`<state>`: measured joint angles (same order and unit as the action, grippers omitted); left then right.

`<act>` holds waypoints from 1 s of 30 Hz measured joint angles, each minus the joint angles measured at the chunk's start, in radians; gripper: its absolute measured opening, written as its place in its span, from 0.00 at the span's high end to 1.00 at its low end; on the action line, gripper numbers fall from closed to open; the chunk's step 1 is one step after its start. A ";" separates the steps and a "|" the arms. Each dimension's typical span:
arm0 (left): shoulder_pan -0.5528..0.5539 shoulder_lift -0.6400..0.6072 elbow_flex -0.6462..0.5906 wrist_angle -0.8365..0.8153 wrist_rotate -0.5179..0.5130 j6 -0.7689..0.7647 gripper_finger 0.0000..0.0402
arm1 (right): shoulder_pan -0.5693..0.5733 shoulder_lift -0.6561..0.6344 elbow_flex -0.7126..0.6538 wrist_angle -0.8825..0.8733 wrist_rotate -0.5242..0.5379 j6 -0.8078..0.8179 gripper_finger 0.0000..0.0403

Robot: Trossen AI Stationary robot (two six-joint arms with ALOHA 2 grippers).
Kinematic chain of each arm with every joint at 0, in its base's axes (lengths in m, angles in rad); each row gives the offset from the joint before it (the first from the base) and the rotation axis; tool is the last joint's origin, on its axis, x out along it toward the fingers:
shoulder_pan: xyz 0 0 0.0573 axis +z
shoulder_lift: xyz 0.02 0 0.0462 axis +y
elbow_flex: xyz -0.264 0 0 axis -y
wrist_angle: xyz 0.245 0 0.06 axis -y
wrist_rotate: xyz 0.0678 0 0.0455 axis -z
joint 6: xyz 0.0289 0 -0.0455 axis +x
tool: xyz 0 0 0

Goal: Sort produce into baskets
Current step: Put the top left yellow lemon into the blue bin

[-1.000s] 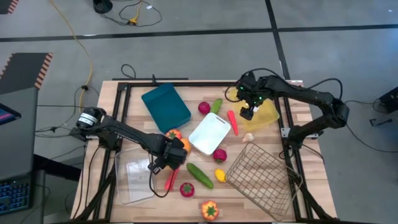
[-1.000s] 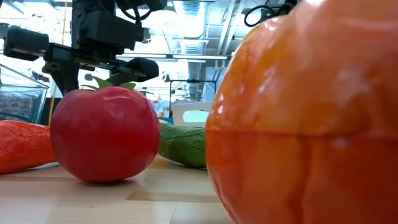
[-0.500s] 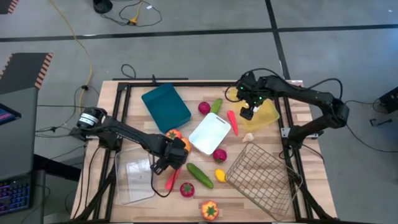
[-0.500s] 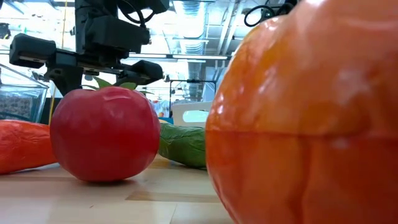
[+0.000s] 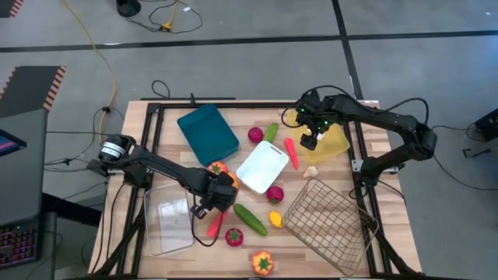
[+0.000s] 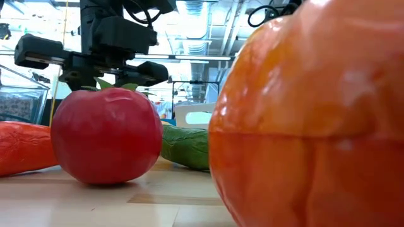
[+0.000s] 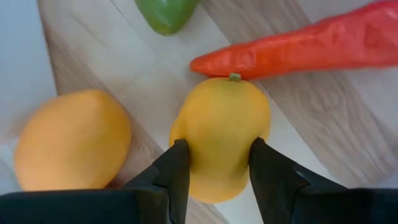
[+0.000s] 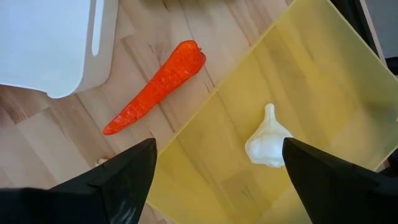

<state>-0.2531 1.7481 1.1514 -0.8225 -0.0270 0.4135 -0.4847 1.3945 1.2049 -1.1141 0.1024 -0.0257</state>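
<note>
High view runs, from the left, past the clear plastic bin (image 5: 167, 224) near the table's front-left, with the left gripper (image 5: 219, 197) just beside its right edge, low among the produce. Left wrist view shows that claw's fingers (image 7: 176, 168) pressed on both sides of a yellow-orange fruit (image 7: 221, 134), so it is grasping it; the fruit's stem end touches a red-orange carrot (image 7: 298, 51), a second yellow-orange fruit (image 7: 71, 140) lies just beside it, and a green cucumber tip (image 7: 165, 14) sits beyond. I judge the step in hand to be the pick-up of this fruit, and the next move calls for a straight lift clear of the carrot and the neighbouring fruit before carrying it to a basket. Toward the middle lie the teal tray (image 5: 207, 132) and the white tray (image 5: 262, 166), then the wire mesh basket (image 5: 323, 218) at the front right. Farther right, the right gripper (image 5: 310, 140) hovers over the edge of the translucent yellow tray (image 8: 311, 93), its fingers spread wide and released; a white garlic (image 8: 267, 144) lies inside that tray, with another carrot (image 8: 155, 87) on the wood between the tray and the white one.
</note>
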 joint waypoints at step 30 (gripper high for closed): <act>0.291 0.000 0.395 -0.413 -0.248 0.077 0.69 | 0.000 0.000 0.000 0.000 0.000 0.000 0.07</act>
<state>0.0375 1.7477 1.5467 -1.2359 -0.2751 0.4904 -0.4847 1.3945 1.2049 -1.1139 0.1024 -0.0257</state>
